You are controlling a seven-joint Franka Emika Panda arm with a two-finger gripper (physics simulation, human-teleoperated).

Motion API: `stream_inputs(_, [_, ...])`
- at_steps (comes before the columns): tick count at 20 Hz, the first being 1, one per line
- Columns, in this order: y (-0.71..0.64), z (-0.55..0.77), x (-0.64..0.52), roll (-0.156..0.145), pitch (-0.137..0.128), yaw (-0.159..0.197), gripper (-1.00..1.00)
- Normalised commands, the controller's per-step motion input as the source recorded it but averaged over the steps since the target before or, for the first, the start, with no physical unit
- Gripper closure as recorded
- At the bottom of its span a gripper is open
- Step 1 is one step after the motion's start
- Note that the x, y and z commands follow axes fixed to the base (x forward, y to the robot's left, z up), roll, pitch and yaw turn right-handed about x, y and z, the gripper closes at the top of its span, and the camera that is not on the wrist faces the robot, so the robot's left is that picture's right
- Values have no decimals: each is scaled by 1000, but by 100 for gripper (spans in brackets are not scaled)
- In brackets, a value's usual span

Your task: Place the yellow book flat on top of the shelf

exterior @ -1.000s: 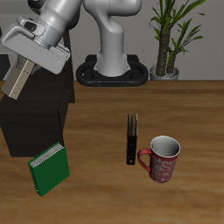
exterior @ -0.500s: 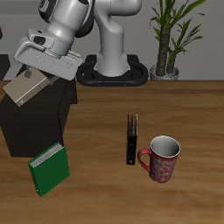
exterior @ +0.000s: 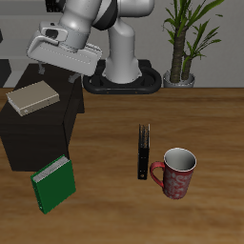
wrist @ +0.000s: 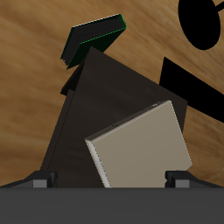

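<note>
The yellow book (exterior: 31, 97) lies flat on the top of the black shelf (exterior: 43, 138), near its front edge. Its tan cover and pale edge also show in the wrist view (wrist: 140, 144), resting on the shelf's dark top (wrist: 114, 87). My gripper (exterior: 55, 72) hangs just above and slightly behind the book, clear of it. In the wrist view the gripper (wrist: 111, 179) is open, and its two fingertips (wrist: 39, 181) stand wide apart with the book below and between them, untouched.
A green book (exterior: 52, 183) stands on the table in front of the shelf and also shows in the wrist view (wrist: 92, 37). A thin black book (exterior: 143, 151) stands mid-table beside a red mug (exterior: 176, 172). A potted plant (exterior: 186, 38) stands at the back by the robot base (exterior: 119, 78).
The gripper tilted the book from upright to flat over the shelf, set it down on the top, let go of it and rose back away from it.
</note>
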Motion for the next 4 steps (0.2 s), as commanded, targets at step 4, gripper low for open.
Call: stream_inputs(4, [609, 135, -338, 191, -1, -50, -100])
